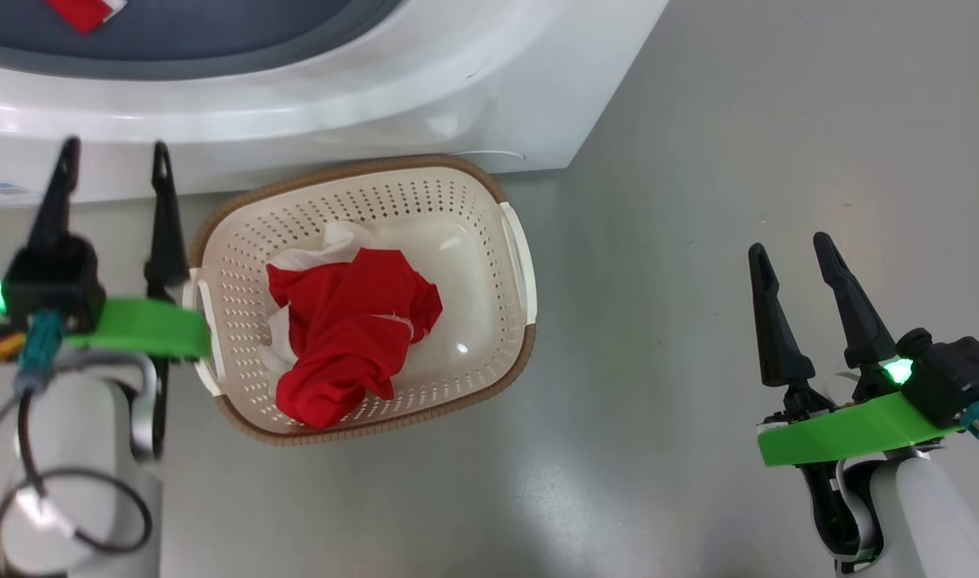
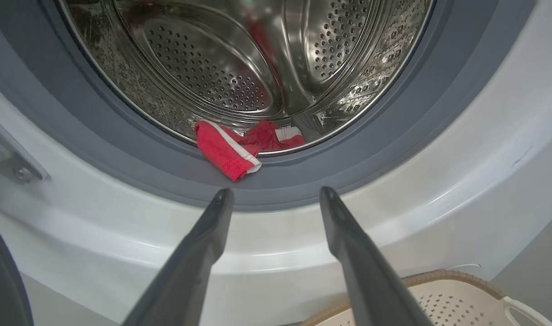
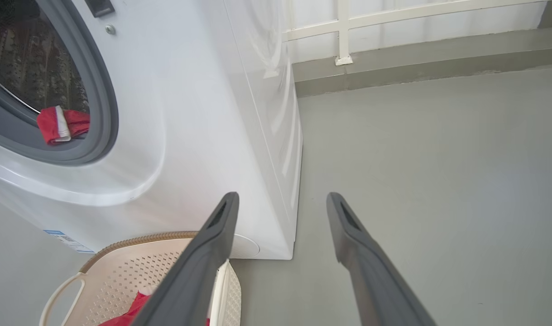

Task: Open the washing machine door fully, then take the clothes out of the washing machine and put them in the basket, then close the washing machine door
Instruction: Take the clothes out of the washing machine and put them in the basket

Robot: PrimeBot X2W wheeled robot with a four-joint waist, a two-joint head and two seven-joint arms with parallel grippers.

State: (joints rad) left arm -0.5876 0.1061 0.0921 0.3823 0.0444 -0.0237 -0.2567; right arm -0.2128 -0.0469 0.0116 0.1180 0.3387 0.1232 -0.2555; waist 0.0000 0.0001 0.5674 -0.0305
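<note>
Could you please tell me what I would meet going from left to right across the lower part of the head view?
left gripper, open → basket with the red clothes in it → bare grey floor → right gripper, open.

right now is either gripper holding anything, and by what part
Nothing is held: the left gripper and the right gripper are both open and empty.

No legible text, brand or number found. Small blue-and-white label [image 3: 69, 241] noted low on front of washing machine [image 3: 189, 136]; print too small to be read.
</note>
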